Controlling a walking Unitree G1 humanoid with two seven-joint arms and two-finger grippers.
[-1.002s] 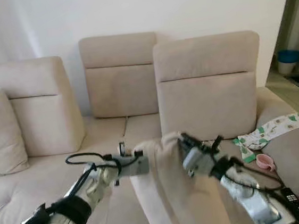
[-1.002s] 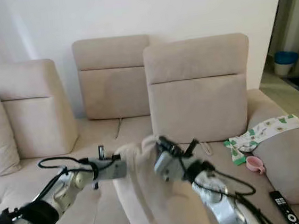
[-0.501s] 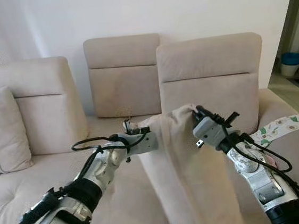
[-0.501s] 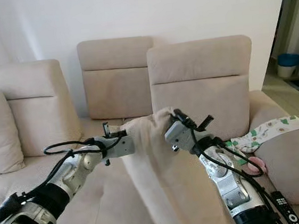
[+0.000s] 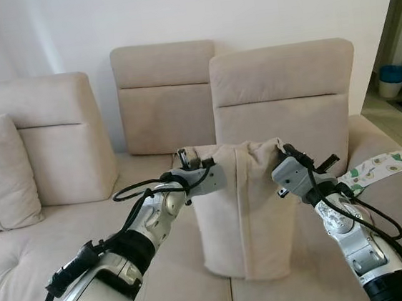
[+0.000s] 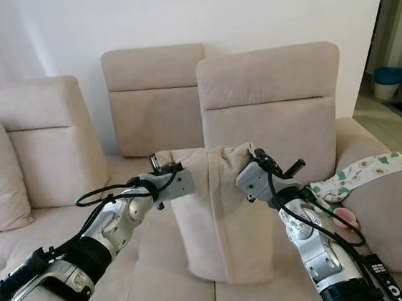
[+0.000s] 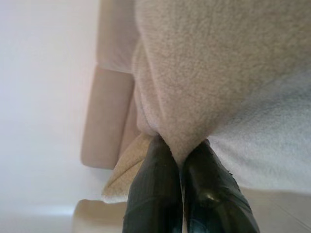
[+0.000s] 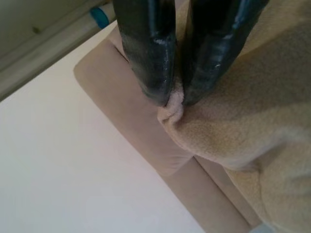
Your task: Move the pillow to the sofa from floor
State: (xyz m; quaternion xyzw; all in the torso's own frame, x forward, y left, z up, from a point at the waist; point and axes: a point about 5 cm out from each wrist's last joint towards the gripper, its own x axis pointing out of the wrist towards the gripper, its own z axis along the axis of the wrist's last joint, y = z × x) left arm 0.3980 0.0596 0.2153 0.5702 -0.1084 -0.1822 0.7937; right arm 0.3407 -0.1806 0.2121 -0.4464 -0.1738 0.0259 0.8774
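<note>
Placing step | pillow upright on sofa seat, 12 o'clock | left gripper and right gripper pinch its top corners | next: let go, withdraw

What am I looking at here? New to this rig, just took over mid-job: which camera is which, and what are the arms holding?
It is a humanoid robot with two silver arms, each ending in a gripper of two black fingers. The two wide pictures come from its head camera, looking down at a beige sofa. The two close-ups come from cameras on the wrists, looking along the fingers. The left gripper and right gripper each pinch a top corner of the pillow, which hangs upright between them with its bottom edge at the sofa seat. In the wrist views the fingers are shut on the fabric. Another cushion leans at the sofa's left end; a patterned cloth lies on the right.
</note>
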